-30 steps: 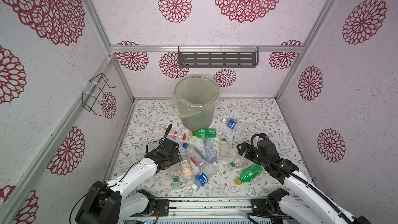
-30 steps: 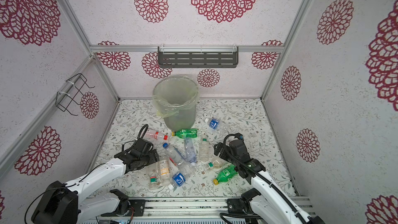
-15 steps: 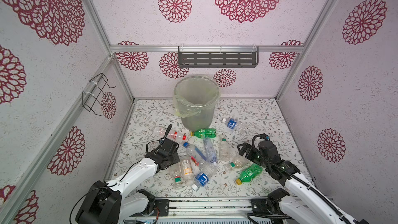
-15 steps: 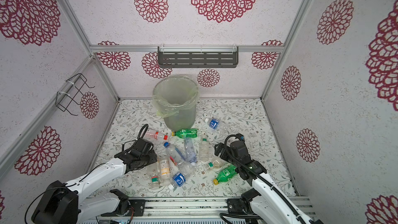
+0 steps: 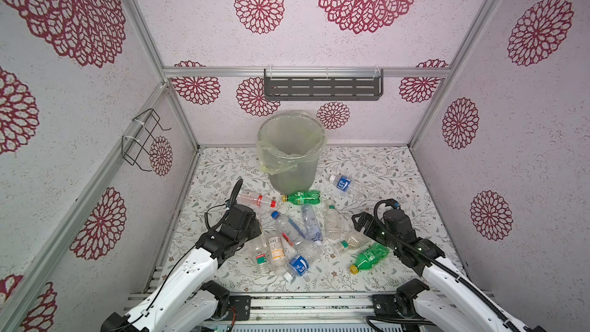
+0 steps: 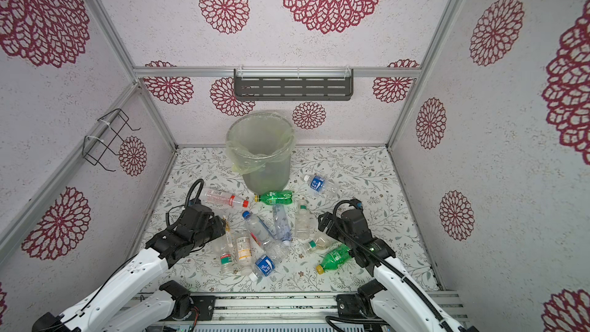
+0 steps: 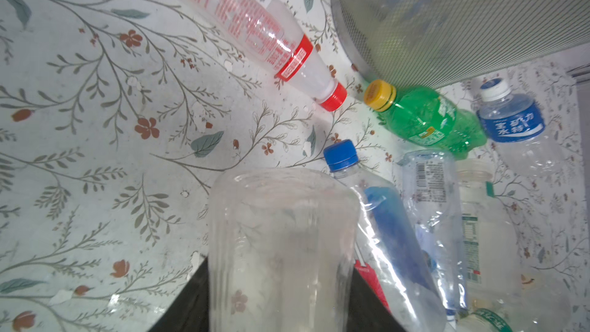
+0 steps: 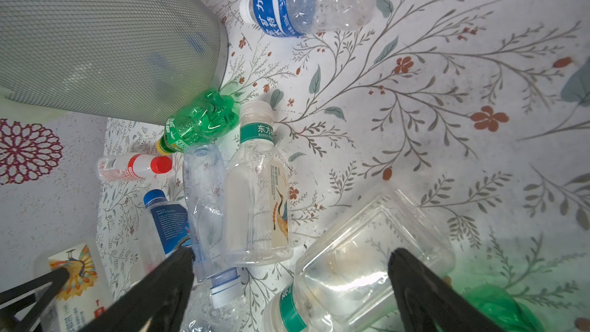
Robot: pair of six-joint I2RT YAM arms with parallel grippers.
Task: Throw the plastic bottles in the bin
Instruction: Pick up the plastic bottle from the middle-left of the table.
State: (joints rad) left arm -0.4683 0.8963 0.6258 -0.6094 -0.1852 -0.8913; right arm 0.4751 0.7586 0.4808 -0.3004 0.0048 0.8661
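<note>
In both top views: bin (image 5: pixel 292 172) upright at the back middle of the counter (image 5: pixel 392 167), near the back wall, bag folded over its rim. Plastic bottles (image 5: pixel 289 229) in a heap in front of it, between the two arms. One green bottle (image 5: pixel 301 197) right at the foot of the bin. Red-cap bottle (image 5: pixel 255 199) just beside that, toward the left wall. Blue-label bottle (image 5: pixel 346 183) alone, off to the right of the bin. Lots of bare counter on the right side and in the back corners; a thinner bare strip by the left wall. Left hand (image 5: pixel 255 234) low at the left edge of the heap, over a clear bottle (image 5: pixel 259 252). Right hand (image 5: pixel 362 226) low at the right edge of the heap. Second green bottle (image 5: pixel 370 257) just beside that arm, near the front edge.

From the left wrist: clear bottle (image 7: pixel 281 244) big and close, squeezed between two dark fingers (image 7: pixel 188 301); hand closed tight on it. Wide bare counter on one side. Bin wall, green bottle and red-cap bottle up ahead.

From the right wrist: fingers (image 8: pixel 169 279) spread wide apart, nothing gripped. Square clear bottle (image 8: pixel 367 260) with a green label lying in the gap; hard to tell whether touching either finger. More bottles packed close on the bin side, open flowery counter on the other.
</note>
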